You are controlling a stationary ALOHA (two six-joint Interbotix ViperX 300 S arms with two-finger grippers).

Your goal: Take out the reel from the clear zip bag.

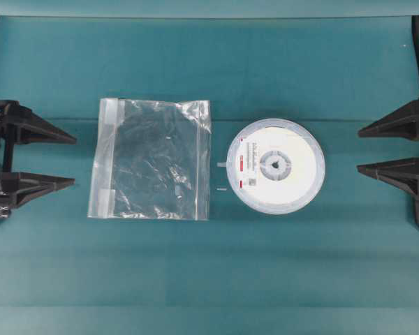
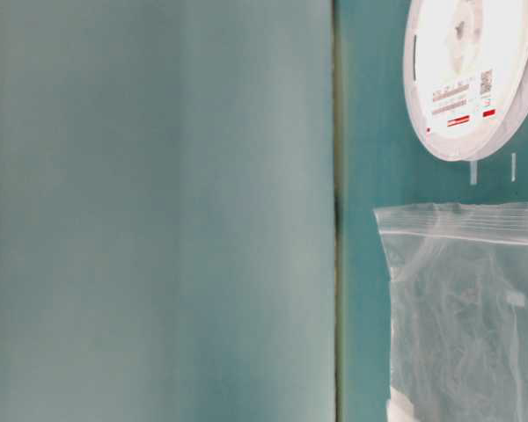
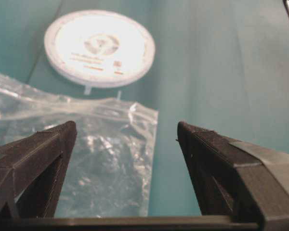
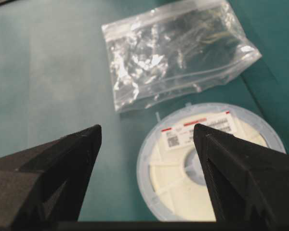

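Observation:
The white reel [image 1: 276, 166] lies flat on the teal table, right of the clear zip bag [image 1: 152, 159] and outside it; a narrow gap of table separates them. The reel [image 3: 99, 47] [image 4: 209, 161] [image 2: 469, 70] shows a grey hub and a white label with red marks. The bag [image 3: 82, 163] [image 4: 176, 50] [image 2: 466, 308] lies flat and crinkled, with nothing in it. My left gripper [image 1: 74, 161] [image 3: 126, 131] rests open at the table's left edge, apart from the bag. My right gripper [image 1: 359, 150] [image 4: 147, 132] rests open at the right edge, apart from the reel.
Two small white slivers [image 1: 221, 165] lie on the table between bag and reel. A seam in the teal mat [image 1: 230, 120] runs across behind both objects. The arm mounts stand at the far left and right edges.

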